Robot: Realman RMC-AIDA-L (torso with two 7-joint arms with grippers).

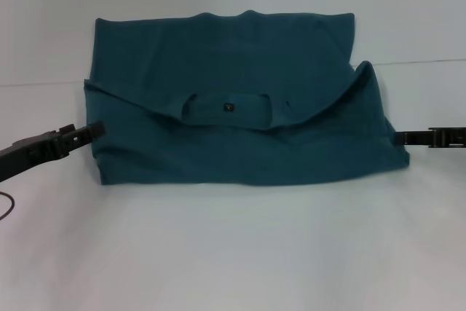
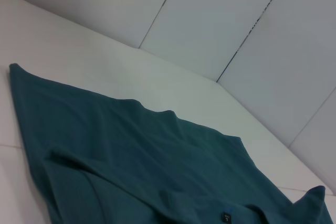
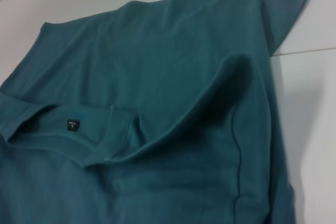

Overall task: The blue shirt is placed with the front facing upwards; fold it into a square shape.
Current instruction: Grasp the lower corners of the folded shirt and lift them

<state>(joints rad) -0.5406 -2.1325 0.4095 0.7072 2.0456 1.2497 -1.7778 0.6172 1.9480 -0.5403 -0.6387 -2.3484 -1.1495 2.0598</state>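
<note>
A white table (image 1: 233, 253) with a thin seam line (image 1: 429, 61) across it. Behind, pale wall panels (image 2: 220, 19) split by dark joints, possibly padded.

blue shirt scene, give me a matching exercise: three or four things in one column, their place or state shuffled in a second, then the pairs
Things:
1. blue shirt
2. neck label
3. left tool
4. right tool

Places or states:
A. at the shirt's edge on the robot's right
B. folded over, spread on the white table
C. at the shirt's edge on the robot's left
D. small dark patch inside the collar

Pairs: 1-B, 2-D, 3-C, 4-A
</note>
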